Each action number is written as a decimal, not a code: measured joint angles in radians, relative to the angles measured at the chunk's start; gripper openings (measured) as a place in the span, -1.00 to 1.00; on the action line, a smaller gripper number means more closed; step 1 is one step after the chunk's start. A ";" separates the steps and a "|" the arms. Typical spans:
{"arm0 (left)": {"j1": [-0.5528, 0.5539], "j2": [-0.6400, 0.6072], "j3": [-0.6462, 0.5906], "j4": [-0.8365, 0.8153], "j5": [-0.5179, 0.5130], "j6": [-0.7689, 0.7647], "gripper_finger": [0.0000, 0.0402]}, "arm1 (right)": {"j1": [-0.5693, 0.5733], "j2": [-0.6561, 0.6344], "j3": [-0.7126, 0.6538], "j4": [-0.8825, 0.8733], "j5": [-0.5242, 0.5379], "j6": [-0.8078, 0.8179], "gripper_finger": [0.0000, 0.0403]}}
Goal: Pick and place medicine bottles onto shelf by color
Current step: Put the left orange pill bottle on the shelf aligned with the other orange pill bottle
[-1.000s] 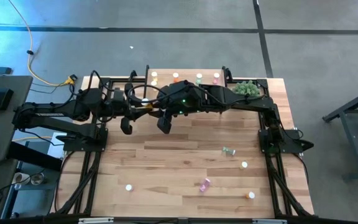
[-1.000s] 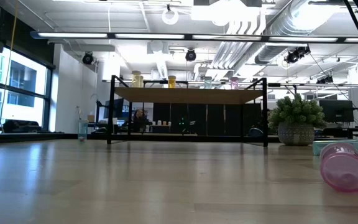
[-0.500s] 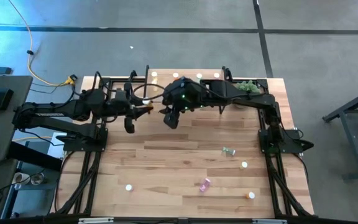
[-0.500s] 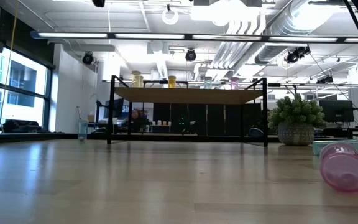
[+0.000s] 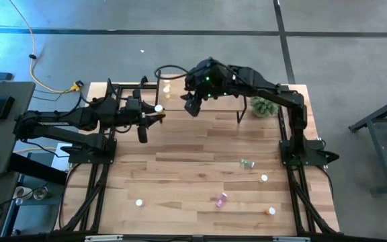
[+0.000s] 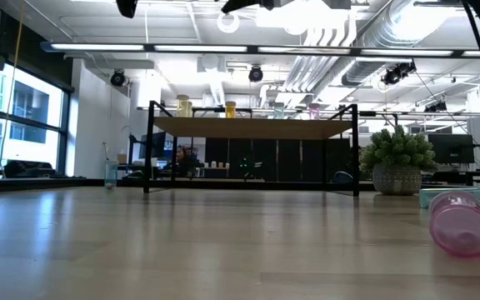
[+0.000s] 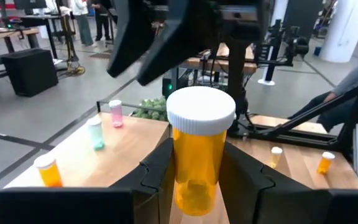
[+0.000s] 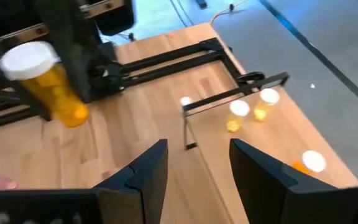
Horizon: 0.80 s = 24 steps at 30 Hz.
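Yellow bottle btwn left pincer fingers

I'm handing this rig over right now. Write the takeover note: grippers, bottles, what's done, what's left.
Left gripper: shut on a translucent yellow medicine bottle with white cap, held upright beside the shelf's left end.
Right gripper: open, empty, raised over the shelf's front edge.
Small light-wood shelf on black legs: yellow, orange, green and pink bottles already stand along it.
Left on the wooden table: pink bottle on its side, green bottle on its side, orange bottle, two more seen only as white caps.
Next, probably: shelve the held yellow bottle.
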 joint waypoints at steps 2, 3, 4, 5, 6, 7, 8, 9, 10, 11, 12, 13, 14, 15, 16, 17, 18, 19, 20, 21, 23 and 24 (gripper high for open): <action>0.000 0.000 0.000 -0.007 -0.010 0.003 -0.53 | -0.017 0.000 0.000 0.000 0.000 -0.001 -0.19; 0.000 0.000 0.000 -0.008 -0.014 0.012 -0.53 | -0.026 0.000 0.000 0.000 0.000 -0.010 -0.19; 0.000 0.000 0.000 -0.007 -0.017 0.024 -0.53 | -0.033 0.000 0.000 0.001 0.000 -0.021 -0.19; 0.000 0.000 0.000 -0.007 -0.021 0.037 -0.53 | -0.039 0.000 0.000 0.001 0.000 -0.032 -0.19; 0.000 0.000 0.000 -0.007 -0.029 0.048 -0.53 | -0.045 0.000 0.000 0.004 0.000 -0.041 -0.19; 0.000 0.000 0.000 -0.007 -0.041 0.054 -0.53 | -0.051 0.000 0.000 0.012 0.000 -0.052 -0.19; 0.000 0.000 0.000 -0.007 -0.052 0.058 -0.53 | -0.056 0.000 0.000 0.021 -0.003 -0.060 -0.19; 0.000 0.000 0.000 -0.007 -0.063 0.059 -0.53 | -0.061 0.000 0.000 0.030 -0.015 -0.073 -0.19; 0.000 0.000 0.000 -0.007 -0.074 0.060 -0.53 | -0.066 0.000 0.000 0.039 -0.031 -0.081 -0.19; 0.000 0.000 0.000 -0.007 -0.080 0.060 -0.53 | -0.072 0.000 0.000 0.048 -0.049 -0.093 -0.19; 0.000 0.000 0.000 -0.007 -0.089 0.060 -0.53 | -0.077 0.000 0.000 0.061 -0.067 -0.104 -0.19; 0.000 0.000 0.000 -0.006 -0.095 0.060 -0.53 | -0.083 0.000 0.000 0.077 -0.085 -0.122 -0.19; 0.000 0.000 0.000 -0.007 -0.095 0.060 -0.53 | -0.088 0.000 0.000 0.093 -0.101 -0.142 -0.19; 0.000 0.000 0.000 -0.007 -0.095 0.060 -0.53 | -0.095 0.000 0.000 0.112 -0.114 -0.157 -0.19; 0.000 0.000 0.000 -0.007 -0.095 0.060 -0.53 | -0.101 0.001 0.000 0.134 -0.125 -0.171 -0.19; 0.000 0.000 0.000 -0.007 -0.095 0.060 -0.53 | -0.108 0.001 0.000 0.160 -0.140 -0.184 -0.19; 0.000 0.000 0.000 -0.007 -0.095 0.059 -0.53 | -0.113 0.001 0.000 0.183 -0.158 -0.197 -0.19; 0.000 0.000 0.000 -0.007 -0.093 0.054 -0.53 | -0.119 0.001 0.000 0.204 -0.179 -0.211 -0.19; 0.000 0.000 0.000 -0.007 -0.091 0.051 -0.53 | -0.124 0.001 0.000 0.225 -0.199 -0.224 -0.19; 0.000 0.000 0.000 -0.007 -0.091 0.045 -0.53 | -0.128 0.001 0.000 0.241 -0.220 -0.237 -0.19; 0.000 0.000 0.000 -0.007 -0.090 0.043 -0.53 | -0.134 0.002 0.000 0.273 -0.263 -0.264 -0.19; 0.000 0.000 0.000 -0.007 -0.091 0.043 -0.53 | -0.138 0.002 0.000 0.286 -0.287 -0.278 -0.19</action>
